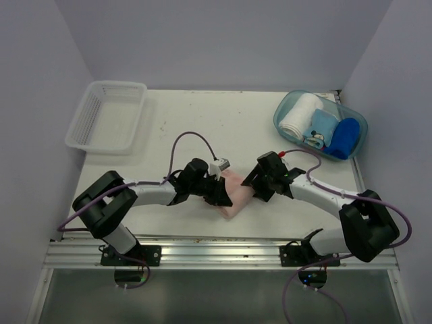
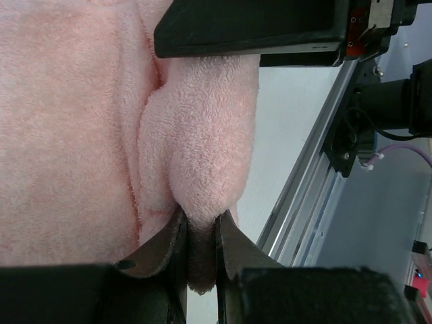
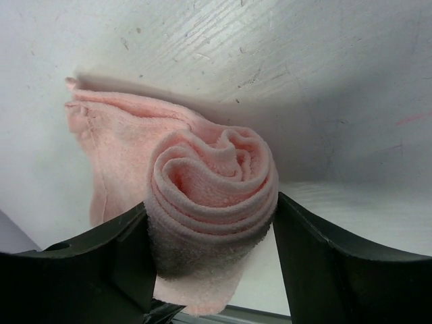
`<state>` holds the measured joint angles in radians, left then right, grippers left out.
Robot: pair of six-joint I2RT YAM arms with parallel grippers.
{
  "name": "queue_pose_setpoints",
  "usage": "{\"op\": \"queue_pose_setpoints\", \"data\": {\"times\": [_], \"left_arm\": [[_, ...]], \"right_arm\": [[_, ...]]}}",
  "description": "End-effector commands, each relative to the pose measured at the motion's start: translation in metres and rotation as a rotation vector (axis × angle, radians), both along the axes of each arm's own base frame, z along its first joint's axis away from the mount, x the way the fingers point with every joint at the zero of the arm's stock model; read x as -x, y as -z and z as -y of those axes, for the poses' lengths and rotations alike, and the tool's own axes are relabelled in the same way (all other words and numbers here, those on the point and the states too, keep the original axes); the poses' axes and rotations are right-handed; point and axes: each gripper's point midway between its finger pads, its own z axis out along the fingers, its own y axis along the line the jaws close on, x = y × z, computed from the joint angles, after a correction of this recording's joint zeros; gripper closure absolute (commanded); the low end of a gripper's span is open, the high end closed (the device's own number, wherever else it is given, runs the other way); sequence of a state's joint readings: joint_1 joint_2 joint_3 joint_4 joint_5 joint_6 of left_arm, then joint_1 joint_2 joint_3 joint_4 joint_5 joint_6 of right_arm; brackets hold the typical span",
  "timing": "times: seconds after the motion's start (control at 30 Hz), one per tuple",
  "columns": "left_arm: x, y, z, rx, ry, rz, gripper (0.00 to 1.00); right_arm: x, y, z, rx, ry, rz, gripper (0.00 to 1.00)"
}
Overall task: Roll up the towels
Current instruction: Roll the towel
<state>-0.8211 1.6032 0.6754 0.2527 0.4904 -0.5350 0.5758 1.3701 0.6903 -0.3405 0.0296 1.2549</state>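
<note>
We find the pink towel (image 1: 233, 197) on the worktop (image 1: 202, 121) just beyond the middle of the aluminium rail (image 1: 216, 251), partly rolled; in the right wrist view its end shows as a loose spiral, with a flat tail trailing off behind it; the left pincer (image 2: 200, 233) is closed on a pinched fold of that towel's edge, the cloth squeezed thin between its tips; the right pincer (image 3: 210, 229) stands wide with a finger against each side of the roll, and we cannot tell whether it presses or only flanks it; the blue towel (image 1: 345, 138) stands in a clear tub (image 1: 280, 115) far beyond the rail's right end, beside a white towel (image 1: 297, 116) and a printed cloth (image 1: 317, 131); a white basket (image 1: 88, 121) sits far beyond the rail's left end; the worktop is white, scuffed and flecked with dark marks; pale lilac walls (image 1: 223, 40) close it in on three sides.
</note>
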Motion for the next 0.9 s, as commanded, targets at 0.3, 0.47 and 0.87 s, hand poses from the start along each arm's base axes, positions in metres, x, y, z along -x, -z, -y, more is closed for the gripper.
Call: {"op": "queue_pose_setpoints", "data": {"times": [0.3,0.47,0.87], "left_arm": [[0.002,-0.023,-0.001,0.238,0.025,-0.185,1.00],[0.004,-0.021,-0.003,0.254,0.021,-0.207,1.00],[0.002,-0.017,-0.011,0.252,-0.005,-0.204,1.00]], "right_arm": [[-0.010,-0.023,-0.017,-0.111,-0.055,0.220,0.27],[-0.005,-0.010,-0.020,-0.090,-0.065,0.201,0.27],[0.001,0.017,-0.028,-0.080,-0.061,0.138,0.42]]}}
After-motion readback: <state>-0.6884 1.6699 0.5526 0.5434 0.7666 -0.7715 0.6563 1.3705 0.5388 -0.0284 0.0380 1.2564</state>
